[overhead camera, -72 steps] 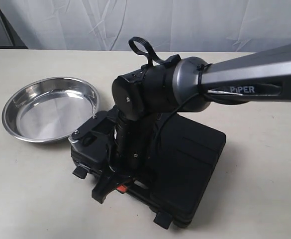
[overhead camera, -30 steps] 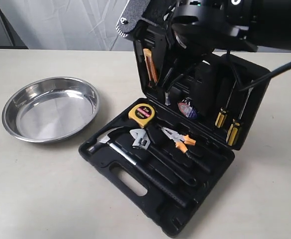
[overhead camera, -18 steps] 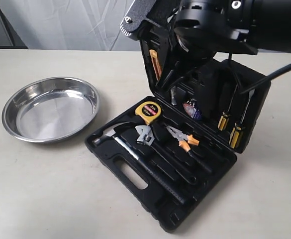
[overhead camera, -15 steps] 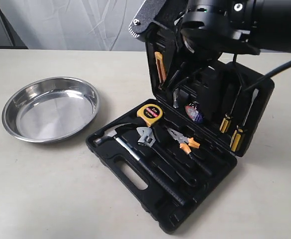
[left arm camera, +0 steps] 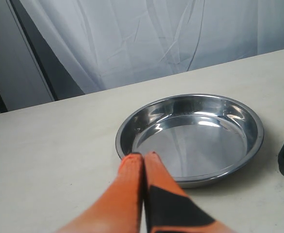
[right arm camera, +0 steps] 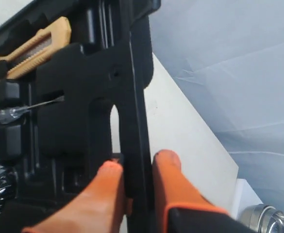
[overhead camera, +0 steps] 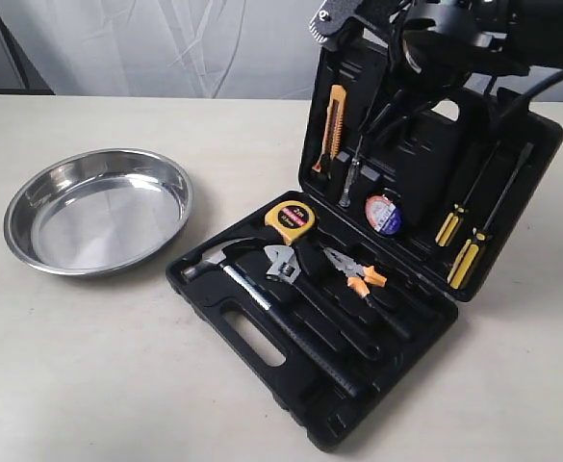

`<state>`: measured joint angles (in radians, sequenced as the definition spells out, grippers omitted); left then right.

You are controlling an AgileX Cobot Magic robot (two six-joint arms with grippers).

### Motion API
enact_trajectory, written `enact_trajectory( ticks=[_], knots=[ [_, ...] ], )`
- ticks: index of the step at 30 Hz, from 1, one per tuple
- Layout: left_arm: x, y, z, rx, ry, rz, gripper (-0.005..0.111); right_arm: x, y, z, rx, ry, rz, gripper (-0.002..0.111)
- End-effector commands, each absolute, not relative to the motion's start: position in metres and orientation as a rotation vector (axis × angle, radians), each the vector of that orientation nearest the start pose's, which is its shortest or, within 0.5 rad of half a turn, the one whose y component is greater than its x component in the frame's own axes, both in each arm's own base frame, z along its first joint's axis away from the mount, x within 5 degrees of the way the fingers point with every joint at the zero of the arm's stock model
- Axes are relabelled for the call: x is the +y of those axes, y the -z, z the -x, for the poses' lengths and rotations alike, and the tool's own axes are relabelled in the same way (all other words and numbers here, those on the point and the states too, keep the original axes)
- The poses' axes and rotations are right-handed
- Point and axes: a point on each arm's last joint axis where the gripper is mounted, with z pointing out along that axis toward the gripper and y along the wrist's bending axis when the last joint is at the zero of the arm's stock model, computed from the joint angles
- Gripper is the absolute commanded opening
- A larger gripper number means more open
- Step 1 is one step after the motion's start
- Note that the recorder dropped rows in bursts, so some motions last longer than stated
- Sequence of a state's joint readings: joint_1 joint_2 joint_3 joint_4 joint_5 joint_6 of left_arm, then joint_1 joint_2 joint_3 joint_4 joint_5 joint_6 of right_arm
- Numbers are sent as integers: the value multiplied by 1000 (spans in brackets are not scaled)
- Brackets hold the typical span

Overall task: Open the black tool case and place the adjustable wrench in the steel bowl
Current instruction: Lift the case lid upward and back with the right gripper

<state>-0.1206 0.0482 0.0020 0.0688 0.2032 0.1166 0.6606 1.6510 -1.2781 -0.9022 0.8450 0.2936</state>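
**Case open, wrench inside**

The black tool case [overhead camera: 291, 395] is propped open, its upright half pinched at the rim by the right gripper [right arm camera: 138, 164]. The adjustable wrench [overhead camera: 279, 262] is seated in the flat half, between hammer [overhead camera: 225, 265] and pliers [overhead camera: 353, 271]. The left gripper [left arm camera: 142, 159] is seen with jaws pressed together, near the steel bowl [overhead camera: 98, 217].

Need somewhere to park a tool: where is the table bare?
Bare table: the patch nearer the camera than the steel bowl, left of the black tool case; also between bowl and curtain. The bowl is empty. Crowded: the case's tool-filled base; the bowl-to-case gap is narrow.
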Motion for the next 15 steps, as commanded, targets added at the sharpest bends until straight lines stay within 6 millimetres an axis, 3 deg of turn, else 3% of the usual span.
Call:
enact_trajectory(
  ticks=[1, 6, 11, 15],
  knots=[
    [-6, -193, -59, 1701, -56, -249, 0, 161, -290, -323, 2155, 654, 899, -1],
    [-6, -193, -59, 1701, -56, -249, 0, 146, -294, -334, 2130, 680, 823, -1],
    [-6, -193, -59, 1701, -56, -249, 0, 150, -297, -338, 2067, 642, 818, -1],
    [-6, -193, -59, 1701, -56, -249, 0, 153, -288, -335, 2176, 535, 731, -1]
  ],
)
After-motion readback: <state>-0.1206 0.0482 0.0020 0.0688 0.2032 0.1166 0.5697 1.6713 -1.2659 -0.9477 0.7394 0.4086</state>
